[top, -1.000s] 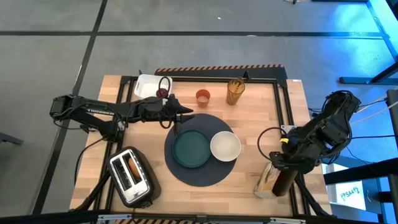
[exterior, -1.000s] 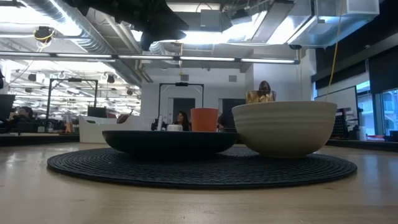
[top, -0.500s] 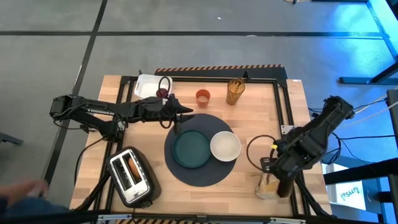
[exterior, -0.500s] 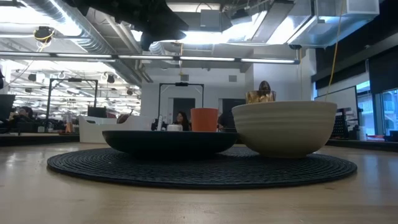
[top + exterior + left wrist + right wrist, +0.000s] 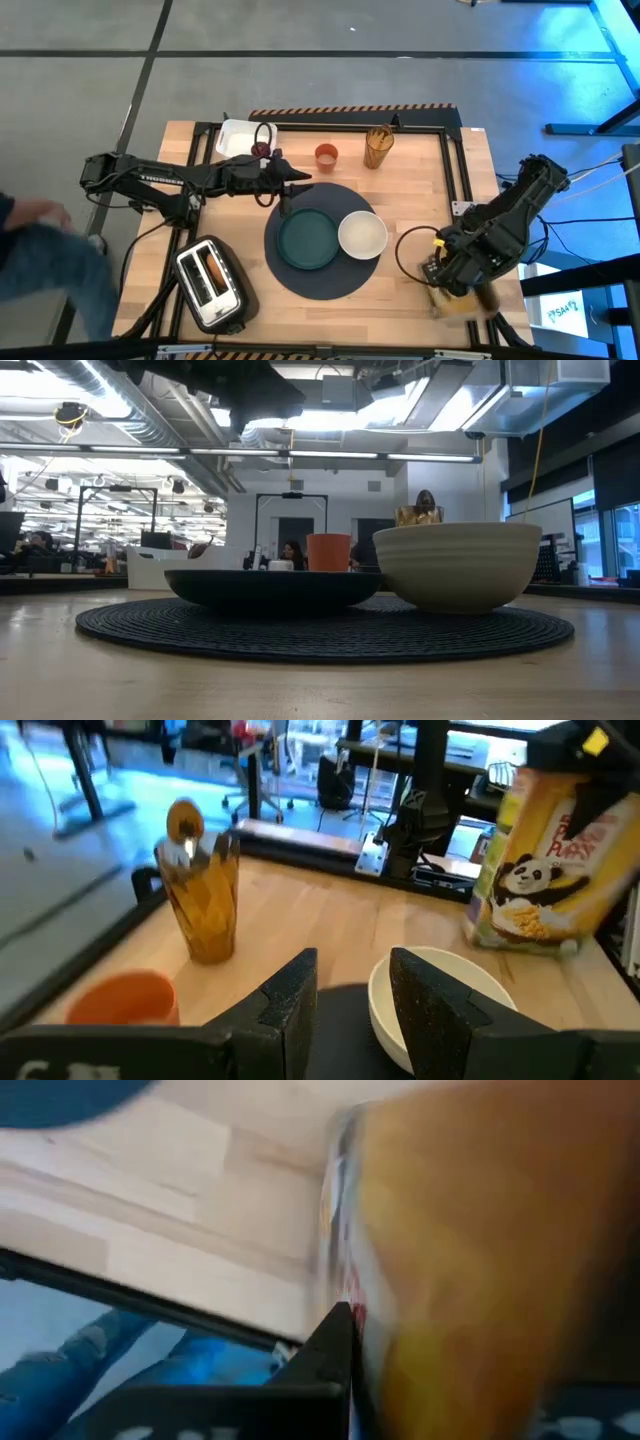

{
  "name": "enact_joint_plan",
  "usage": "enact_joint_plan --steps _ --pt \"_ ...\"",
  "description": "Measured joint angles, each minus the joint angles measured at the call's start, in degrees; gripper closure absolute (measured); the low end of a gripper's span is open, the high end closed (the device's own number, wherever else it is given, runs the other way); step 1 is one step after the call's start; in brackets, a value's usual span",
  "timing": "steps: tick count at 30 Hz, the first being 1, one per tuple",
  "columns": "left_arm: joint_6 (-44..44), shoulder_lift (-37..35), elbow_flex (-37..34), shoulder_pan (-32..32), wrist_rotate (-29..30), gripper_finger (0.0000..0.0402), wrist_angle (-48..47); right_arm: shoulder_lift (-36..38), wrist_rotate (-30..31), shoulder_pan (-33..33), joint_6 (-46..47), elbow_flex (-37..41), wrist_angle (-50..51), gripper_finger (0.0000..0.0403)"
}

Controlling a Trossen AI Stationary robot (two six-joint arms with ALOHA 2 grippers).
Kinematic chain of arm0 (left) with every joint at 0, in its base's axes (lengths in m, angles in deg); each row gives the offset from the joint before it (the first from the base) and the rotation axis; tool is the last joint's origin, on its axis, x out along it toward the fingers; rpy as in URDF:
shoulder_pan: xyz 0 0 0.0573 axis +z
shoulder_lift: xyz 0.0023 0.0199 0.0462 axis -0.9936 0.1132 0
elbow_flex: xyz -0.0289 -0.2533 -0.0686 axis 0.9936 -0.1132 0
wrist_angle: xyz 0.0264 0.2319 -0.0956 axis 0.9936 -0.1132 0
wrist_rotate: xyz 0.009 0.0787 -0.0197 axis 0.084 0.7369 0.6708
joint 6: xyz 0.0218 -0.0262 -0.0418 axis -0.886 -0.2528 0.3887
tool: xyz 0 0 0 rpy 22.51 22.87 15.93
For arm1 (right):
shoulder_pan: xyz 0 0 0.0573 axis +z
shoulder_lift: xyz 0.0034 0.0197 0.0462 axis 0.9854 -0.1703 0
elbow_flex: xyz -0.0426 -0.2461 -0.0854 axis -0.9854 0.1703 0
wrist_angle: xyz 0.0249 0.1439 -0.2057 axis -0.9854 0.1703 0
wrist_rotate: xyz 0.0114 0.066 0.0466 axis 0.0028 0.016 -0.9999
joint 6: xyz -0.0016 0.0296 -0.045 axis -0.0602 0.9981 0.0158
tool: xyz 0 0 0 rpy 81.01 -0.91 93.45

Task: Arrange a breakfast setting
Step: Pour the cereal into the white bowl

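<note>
Desk (image 5: 400, 170), light wood, black-framed.

Setting, as I read it from my station:
- Mat (image 5: 330, 278), round, dark grey, mid-desk.
- Plate (image 5: 307, 239), teal, on the mat.
- Bowl (image 5: 362, 235), white, on the mat, touching the plate's right side.
- Cup (image 5: 326, 156), orange, off the mat, toward the far edge.
- Amber glass (image 5: 378, 147) just right of the cup; wooden utensils stand in it.
- Dark red fruit (image 5: 260, 150) in the white tray (image 5: 238, 139).
- Toaster (image 5: 211, 283), near-left corner.

Left claw (image 5: 290, 187): just beyond the plate's far edge, fingers slightly parted, holding nothing.

Right claw (image 5: 447, 282): near-right of desk, closed on the cereal box (image 5: 462, 303), which is blurred.
</note>
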Motion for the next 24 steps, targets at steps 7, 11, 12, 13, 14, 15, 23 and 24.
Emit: enact_joint_plan --steps 7,11,12,13,14,15,23,24 --pt "-10.47 0.0 0.02 0.0 -0.02 0.0278 9.48 0.34 8.99 -0.04 -10.47 -5.5 4.78 0.0403" --pt "-10.83 0.0 0.04 0.0 -0.01 0.0278 15.71 1.43 14.07 -0.04 -13.04 -7.14 4.85 0.0403" --pt "-11.1 -0.04 0.04 0.03 -0.01 0.0278 16.7 1.56 15.39 -0.04 -13.42 -7.59 4.81 0.0403" --pt "-11.91 -0.04 0.04 0.17 -0.03 0.0278 17.41 1.7 16.6 -0.02 -14.09 -7.94 4.69 0.0403" --pt "-12.53 -0.04 0.04 0.4 -0.13 0.0278 17.65 1.8 17.88 0.0 -14.83 -8.4 4.74 0.0403" --pt "-12.86 -0.04 0.04 0.65 -0.35 0.0278 17.64 1.87 19.06 0.0 -15.97 -9.07 4.73 0.0403" --pt "-7.8 2.08 0.09 1.65 -4.03 0.0278 17.93 2.93 27.07 -0.04 -25.97 -13.37 4.78 0.0403" --pt "-6.5 3.09 0.09 1.55 -5.56 0.0278 18.61 3.14 27.31 -0.04 -26.94 -13.68 4.78 0.0403"
